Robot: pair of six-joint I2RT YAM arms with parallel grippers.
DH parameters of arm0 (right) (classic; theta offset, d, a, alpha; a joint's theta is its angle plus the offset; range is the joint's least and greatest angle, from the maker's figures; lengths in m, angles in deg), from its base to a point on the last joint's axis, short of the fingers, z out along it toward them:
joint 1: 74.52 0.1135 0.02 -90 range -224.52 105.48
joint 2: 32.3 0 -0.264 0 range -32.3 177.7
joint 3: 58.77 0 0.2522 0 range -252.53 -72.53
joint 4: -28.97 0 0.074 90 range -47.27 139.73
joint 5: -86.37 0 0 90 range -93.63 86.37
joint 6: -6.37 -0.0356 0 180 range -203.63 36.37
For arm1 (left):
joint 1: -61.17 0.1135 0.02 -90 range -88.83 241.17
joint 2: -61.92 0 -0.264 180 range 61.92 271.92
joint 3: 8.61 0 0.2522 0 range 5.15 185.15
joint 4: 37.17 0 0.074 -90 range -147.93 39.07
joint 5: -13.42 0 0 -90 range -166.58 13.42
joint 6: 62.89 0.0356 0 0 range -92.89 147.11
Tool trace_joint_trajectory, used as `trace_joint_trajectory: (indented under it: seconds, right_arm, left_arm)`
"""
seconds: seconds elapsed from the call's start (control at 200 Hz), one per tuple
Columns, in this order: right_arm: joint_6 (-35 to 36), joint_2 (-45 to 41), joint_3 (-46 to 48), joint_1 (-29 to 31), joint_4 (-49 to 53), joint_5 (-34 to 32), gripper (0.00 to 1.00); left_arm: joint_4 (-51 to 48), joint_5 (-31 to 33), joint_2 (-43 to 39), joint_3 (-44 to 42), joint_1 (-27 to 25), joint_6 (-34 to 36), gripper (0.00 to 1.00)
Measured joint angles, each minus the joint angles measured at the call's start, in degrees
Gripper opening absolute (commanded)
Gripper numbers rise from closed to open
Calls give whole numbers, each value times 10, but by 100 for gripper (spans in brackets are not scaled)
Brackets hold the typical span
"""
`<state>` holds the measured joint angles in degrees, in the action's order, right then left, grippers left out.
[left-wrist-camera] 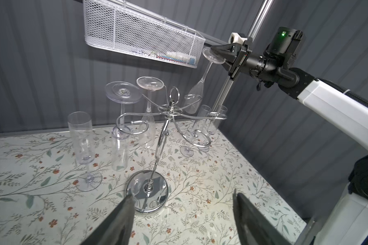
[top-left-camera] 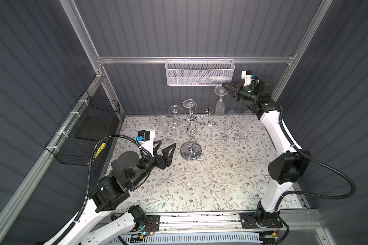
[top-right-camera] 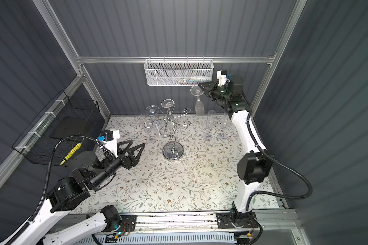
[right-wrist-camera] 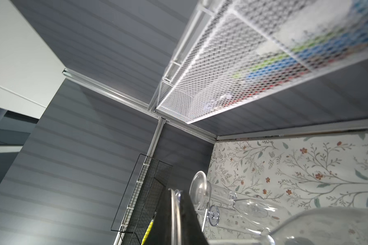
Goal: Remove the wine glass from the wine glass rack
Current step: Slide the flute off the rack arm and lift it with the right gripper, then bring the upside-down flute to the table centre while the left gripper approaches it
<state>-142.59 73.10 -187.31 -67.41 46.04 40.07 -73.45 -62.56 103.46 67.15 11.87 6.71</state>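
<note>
The chrome wine glass rack stands mid-table at the back on its mirrored disc. A clear wine glass hangs upside down in the air to the right of the rack, free of its arms. My right gripper is shut on its round foot, just under the white basket. Two other glasses hang from the rack arms. My left gripper stands open and holds nothing, raised well above the table, to the front left of the rack.
A white mesh basket hangs on the back wall close above the right gripper. A black wire basket is fixed to the left wall. One upright glass stands left of the rack, two stand right of it.
</note>
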Motion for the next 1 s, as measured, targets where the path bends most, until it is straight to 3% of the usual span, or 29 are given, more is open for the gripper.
trace_joint_trajectory:
  seconds: [0.2, 0.44, 0.73, 1.0]
  right_arm:
    - [78, -104, 67, 0, -26, 8, 0]
    - [184, -275, 301, 0, -104, -8, 0]
    - [263, -443, 471, -1, -212, 1, 0]
    - [266, -497, 546, 0, -389, 108, 0]
  left_arm:
    - [57, -58, 41, 13, 0, -41, 75]
    - [126, -111, 95, 27, 0, -106, 78]
    - [289, -176, 184, 31, 0, -299, 80]
    - [446, -245, 283, 32, 0, -490, 80]
